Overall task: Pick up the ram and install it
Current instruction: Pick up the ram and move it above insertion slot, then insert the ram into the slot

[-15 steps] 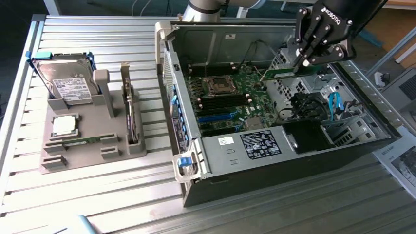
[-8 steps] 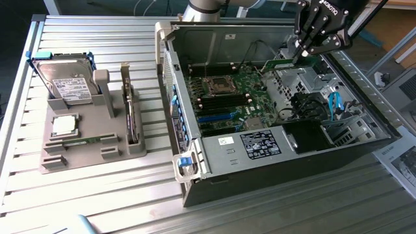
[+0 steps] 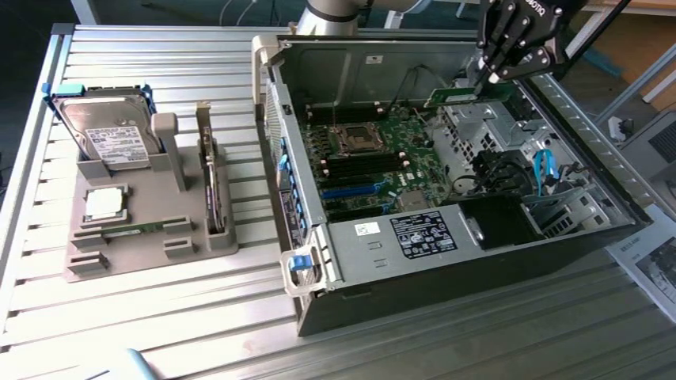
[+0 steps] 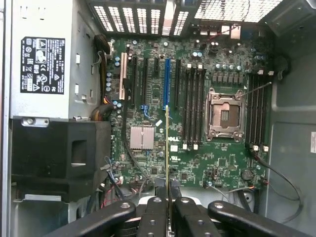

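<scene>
Hard drive and processor chip rest on a grey holder.

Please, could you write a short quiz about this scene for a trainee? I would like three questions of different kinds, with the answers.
1. True or false: the gripper holds the ram above the open computer case.
2. What stands upright on the grey holder at the exterior view's left? A) hard drive B) fan C) keyboard
3. Fill in: the processor socket on the motherboard is ____.
Key: 1 true; 2 A; 3 empty.
</scene>
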`<state>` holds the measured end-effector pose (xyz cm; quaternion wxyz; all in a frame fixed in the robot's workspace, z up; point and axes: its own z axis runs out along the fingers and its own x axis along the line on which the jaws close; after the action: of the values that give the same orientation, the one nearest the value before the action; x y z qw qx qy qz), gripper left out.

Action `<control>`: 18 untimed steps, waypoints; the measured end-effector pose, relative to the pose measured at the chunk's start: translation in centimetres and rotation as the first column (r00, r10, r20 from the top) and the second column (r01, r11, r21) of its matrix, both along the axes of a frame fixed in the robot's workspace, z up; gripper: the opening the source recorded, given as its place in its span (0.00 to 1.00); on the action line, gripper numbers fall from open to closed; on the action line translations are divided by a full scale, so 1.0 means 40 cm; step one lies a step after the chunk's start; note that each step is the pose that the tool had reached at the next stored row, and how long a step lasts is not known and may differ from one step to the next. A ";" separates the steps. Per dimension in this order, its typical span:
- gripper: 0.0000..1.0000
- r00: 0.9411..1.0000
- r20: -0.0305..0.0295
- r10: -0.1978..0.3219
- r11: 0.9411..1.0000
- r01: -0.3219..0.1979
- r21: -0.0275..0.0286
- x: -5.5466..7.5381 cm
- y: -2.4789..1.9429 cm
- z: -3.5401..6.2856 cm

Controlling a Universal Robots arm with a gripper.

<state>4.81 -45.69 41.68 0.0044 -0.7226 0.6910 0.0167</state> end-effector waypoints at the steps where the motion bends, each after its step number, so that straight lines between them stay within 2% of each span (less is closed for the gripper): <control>1: 0.13 1.000 0.000 0.000 1.000 0.000 0.000 0.001 0.003 0.000; 4: 0.13 1.000 0.000 0.000 1.000 0.000 0.000 0.004 0.015 0.000; 18: 0.13 1.000 0.000 0.000 1.000 0.000 0.000 0.005 0.015 0.000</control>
<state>5.02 -45.09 41.68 0.0044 -0.7226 0.6910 0.0166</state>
